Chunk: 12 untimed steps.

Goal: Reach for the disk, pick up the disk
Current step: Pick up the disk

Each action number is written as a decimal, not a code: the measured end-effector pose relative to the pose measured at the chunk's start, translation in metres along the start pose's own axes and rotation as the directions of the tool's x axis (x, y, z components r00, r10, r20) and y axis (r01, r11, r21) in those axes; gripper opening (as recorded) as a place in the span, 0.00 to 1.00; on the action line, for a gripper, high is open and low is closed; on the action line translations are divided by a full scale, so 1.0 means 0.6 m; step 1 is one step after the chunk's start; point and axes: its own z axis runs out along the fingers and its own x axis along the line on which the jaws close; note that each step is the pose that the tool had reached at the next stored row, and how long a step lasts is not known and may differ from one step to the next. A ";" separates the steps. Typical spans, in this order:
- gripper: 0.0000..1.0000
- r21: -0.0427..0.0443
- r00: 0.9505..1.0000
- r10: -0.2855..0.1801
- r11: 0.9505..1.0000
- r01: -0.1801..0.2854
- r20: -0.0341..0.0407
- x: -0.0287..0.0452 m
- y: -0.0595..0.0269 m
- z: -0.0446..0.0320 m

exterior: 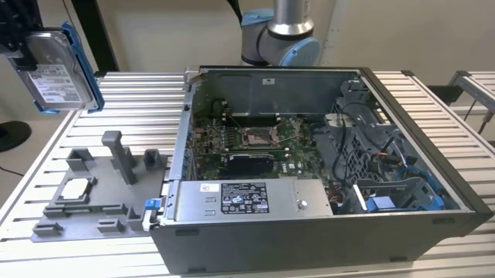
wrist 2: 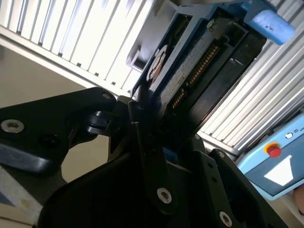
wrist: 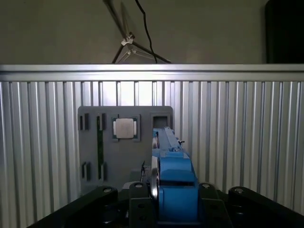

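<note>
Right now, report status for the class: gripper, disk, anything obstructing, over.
Gripper shut on the disk. Disk held clear above the slatted table, label face showing. Nothing touching it besides the fingers.

Exterior view set high, angled down over computer case (exterior: 309, 237) and grey fixture (exterior: 116, 194). Both wrist views held close against disk (wrist 2: 190, 61) (wrist: 171, 161) — grey fixture (wrist: 128, 161) shared by first wrist view.

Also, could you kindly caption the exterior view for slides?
The hand holds the disk aloft at the exterior view's left, clear of the grey fixture and the open computer case.
</note>
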 end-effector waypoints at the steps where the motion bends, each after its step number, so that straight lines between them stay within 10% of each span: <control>1: 0.00 0.000 1.000 0.000 1.000 0.000 0.000 0.000 0.000 -0.005; 12: 0.00 0.000 1.000 0.000 1.000 0.000 0.000 0.000 0.000 -0.043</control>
